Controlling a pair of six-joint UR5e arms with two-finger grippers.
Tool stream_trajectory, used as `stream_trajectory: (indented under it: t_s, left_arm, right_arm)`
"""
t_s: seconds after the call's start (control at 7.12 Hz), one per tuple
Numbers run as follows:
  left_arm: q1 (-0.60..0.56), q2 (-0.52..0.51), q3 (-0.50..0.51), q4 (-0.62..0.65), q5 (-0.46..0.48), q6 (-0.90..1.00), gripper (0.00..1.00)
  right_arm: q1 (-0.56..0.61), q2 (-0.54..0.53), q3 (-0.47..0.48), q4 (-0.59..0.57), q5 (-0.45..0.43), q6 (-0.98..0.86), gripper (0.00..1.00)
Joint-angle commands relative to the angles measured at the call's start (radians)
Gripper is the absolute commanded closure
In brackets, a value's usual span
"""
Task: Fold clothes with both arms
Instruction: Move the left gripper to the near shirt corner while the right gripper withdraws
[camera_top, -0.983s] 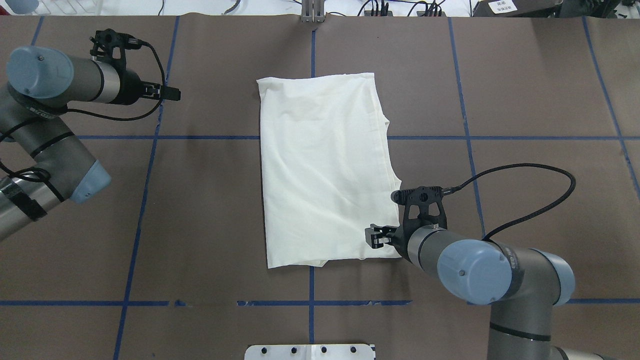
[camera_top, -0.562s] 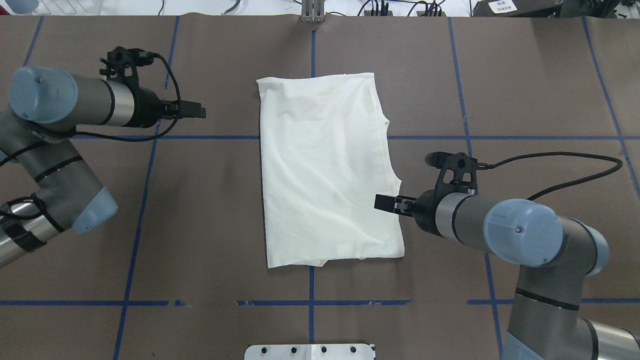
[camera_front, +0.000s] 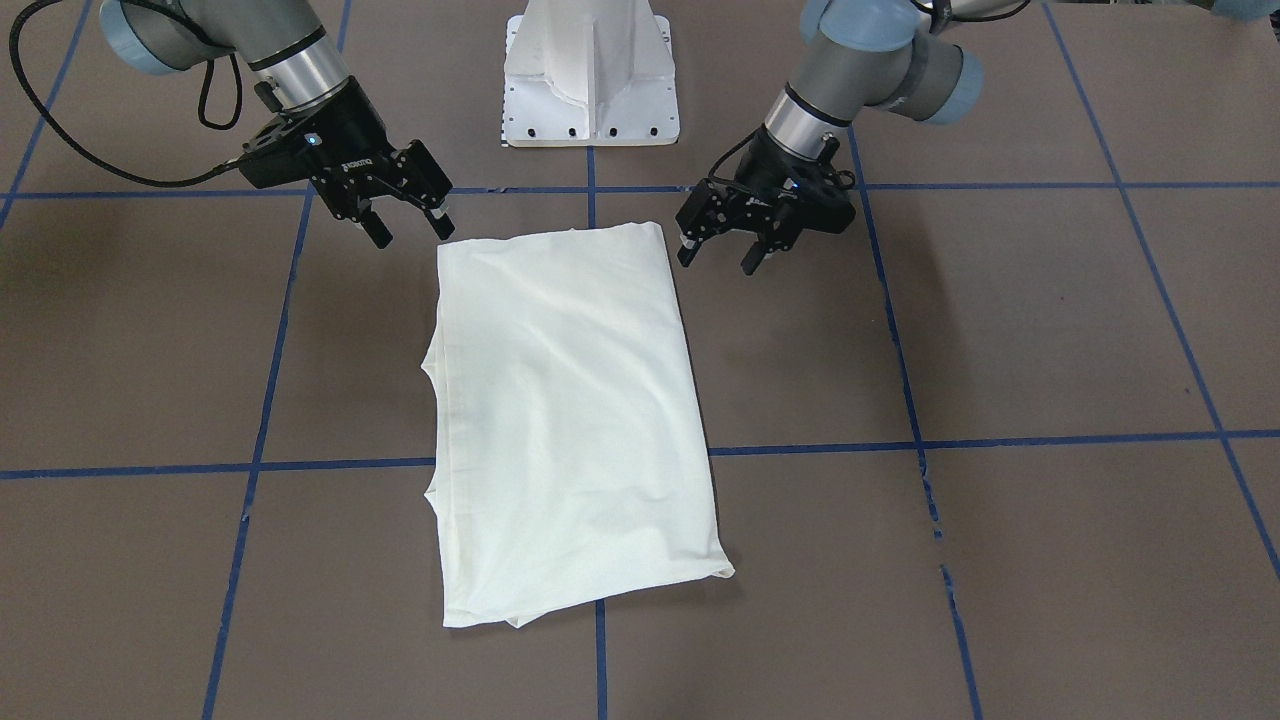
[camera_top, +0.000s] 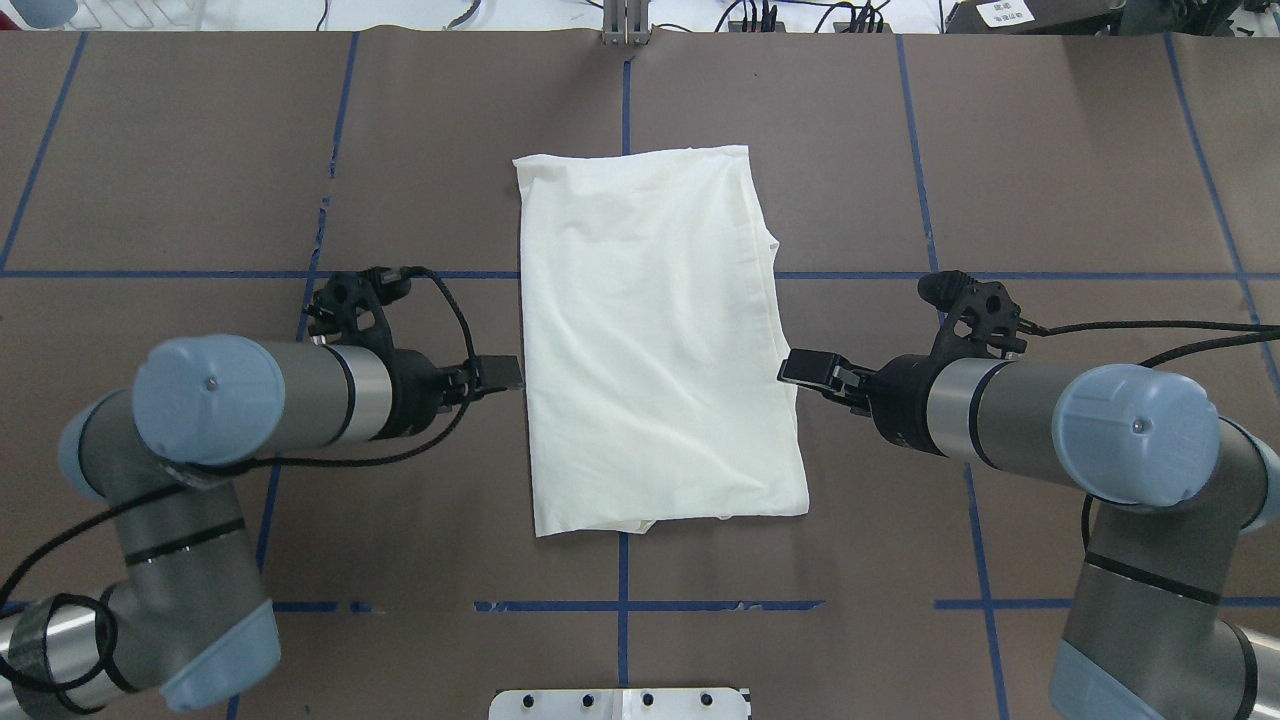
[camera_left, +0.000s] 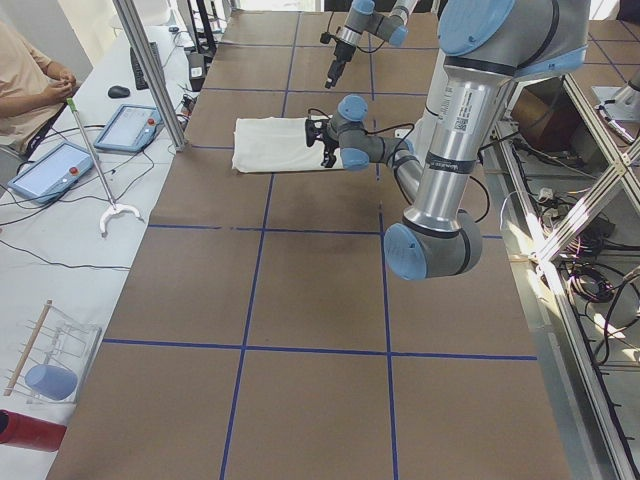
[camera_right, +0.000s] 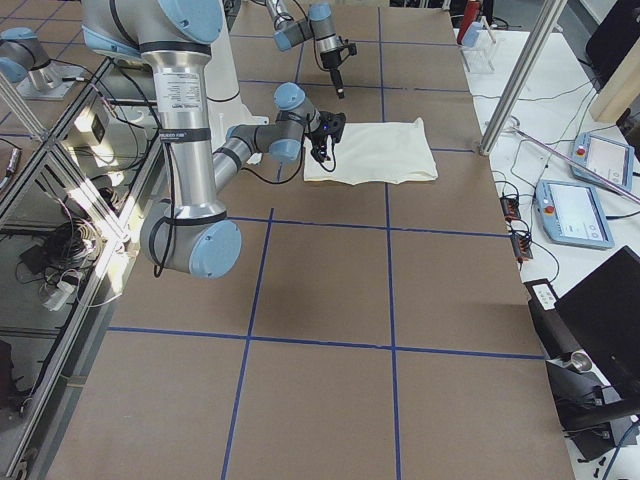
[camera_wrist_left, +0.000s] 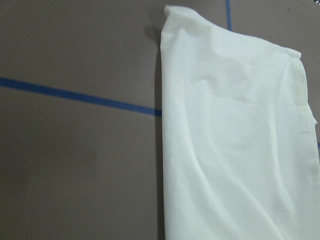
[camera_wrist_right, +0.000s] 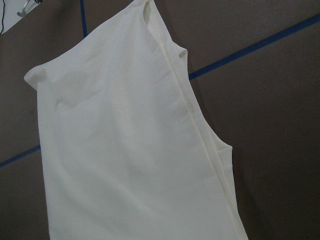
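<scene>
The cream shirt (camera_top: 650, 340) lies flat in the middle of the brown table (camera_top: 1050, 150). It is folded into a long shape with its plain side up. Seen from above, the left gripper (camera_top: 500, 372) is at the shirt's 9 o'clock edge. The right gripper (camera_top: 805, 367) is at its 3 o'clock edge. Both have their fingers spread wide and hold nothing. They hang well above the table, beside the cloth.
</scene>
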Motion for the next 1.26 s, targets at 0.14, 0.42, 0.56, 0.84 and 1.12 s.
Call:
stream_trajectory:
  t_s: [0.14, 0.42, 0.56, 0.84, 1.12]
  left_arm:
    - [0.162, -0.029, 0.043, 0.024, 0.112, -0.245, 0.33]
    - [0.171, -0.041, 0.074, 0.024, 0.112, -0.270, 0.31]
    - [0.171, -0.041, 0.080, 0.024, 0.112, -0.270, 0.30]
    - [0.174, -0.053, 0.085, 0.024, 0.112, -0.272, 0.30]
    - [0.177, -0.061, 0.103, 0.024, 0.112, -0.278, 0.30]
  right_arm:
    - [0.003, -0.006, 0.000, 0.011, -0.006, 0.025, 0.00]
    - [0.005, -0.010, 0.000, 0.012, -0.009, 0.025, 0.00]
    - [0.005, -0.013, 0.000, 0.011, -0.009, 0.025, 0.00]
    - [0.008, -0.018, -0.001, 0.012, -0.014, 0.027, 0.00]
    - [0.009, -0.023, -0.001, 0.012, -0.016, 0.025, 0.00]
